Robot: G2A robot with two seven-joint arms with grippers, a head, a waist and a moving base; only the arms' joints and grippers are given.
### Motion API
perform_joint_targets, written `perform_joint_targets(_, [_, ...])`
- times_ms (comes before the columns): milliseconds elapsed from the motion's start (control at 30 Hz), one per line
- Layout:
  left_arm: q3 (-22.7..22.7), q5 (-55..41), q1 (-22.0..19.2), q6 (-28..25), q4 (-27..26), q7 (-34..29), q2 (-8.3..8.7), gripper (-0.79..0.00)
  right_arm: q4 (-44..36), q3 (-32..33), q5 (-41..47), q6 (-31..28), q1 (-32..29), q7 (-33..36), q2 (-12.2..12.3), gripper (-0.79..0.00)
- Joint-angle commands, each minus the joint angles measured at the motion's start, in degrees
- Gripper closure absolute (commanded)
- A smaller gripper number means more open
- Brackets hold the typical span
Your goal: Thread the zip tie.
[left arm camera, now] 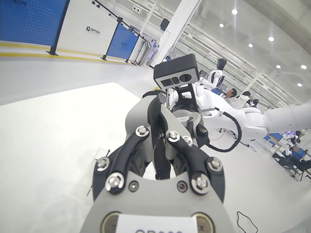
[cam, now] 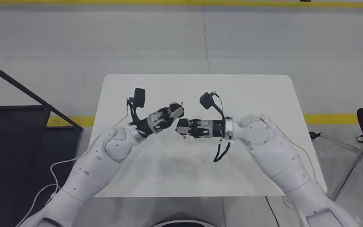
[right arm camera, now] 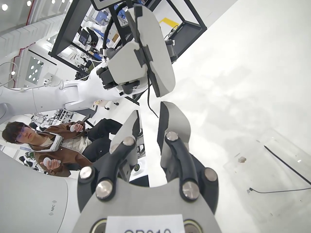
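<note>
Above the middle of the white table [cam: 255, 164], my two grippers meet tip to tip. The left gripper [cam: 177, 109] [left arm camera: 155, 105] is shut on a thin black zip tie [right arm camera: 149, 103], whose loose tail hangs from between its pressed pads. In the right wrist view the left gripper [right arm camera: 145, 56] faces mine, and the tail's tip ends just off my own fingertips. My right gripper [cam: 182, 126] [right arm camera: 150, 116] is open, a clear gap between its fingers and nothing held. How the tie sits deep inside the left pads is hidden.
A clear flat tray [right arm camera: 279, 146] lies on the table with two spare black zip ties [right arm camera: 286, 168] in it. The same clear tray [left arm camera: 99, 157] lies beside the left gripper. A black frame stands off the table's left edge [cam: 22, 91].
</note>
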Motion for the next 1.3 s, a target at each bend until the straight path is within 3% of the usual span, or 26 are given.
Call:
perform_joint_targets(0, [-0.2, 0.1, 0.1, -0.1, 0.1, 0.0, -0.13, 0.000, 0.1, 0.0, 0.1, 0.0, 0.1, 0.1, 0.0, -0.028])
perform_joint_targets(33, [-0.3, 0.1, 0.2, -0.1, 0.1, -0.1, -0.19, 0.000, 0.2, 0.0, 0.1, 0.0, 0.1, 0.0, -0.1, 0.000])
perform_joint_targets(433, [-1.3, -0.1, 0.7, -0.9, 0.4, -1.1, -0.92, -0.040, 0.5, 0.3, 0.0, 0.2, 0.1, 0.6, -0.2, 0.000])
perform_joint_targets(733, [-2.1, -0.2, 1.0, -1.3, 0.5, -1.8, -1.40, -0.126, 0.5, 0.4, -0.3, 0.4, 0.1, 0.9, -0.3, 0.000])
perform_joint_targets(1167, [-3.3, 0.0, 1.4, -1.7, 0.5, -2.5, -2.02, -0.092, 0.4, 0.4, -0.6, 0.9, 0.1, 1.5, -0.5, 0.000])
perform_joint_targets(1233, [-3.5, 0.0, 1.5, -1.8, 0.5, -2.6, -2.11, -0.068, 0.4, 0.4, -0.6, 0.9, 0.1, 1.5, -0.5, 0.000])
perform_joint_targets(1267, [-3.5, 0.0, 1.6, -1.8, 0.5, -2.7, -2.16, 0.000, 0.4, 0.4, -0.6, 0.9, 0.1, 1.5, -0.5, 0.000])
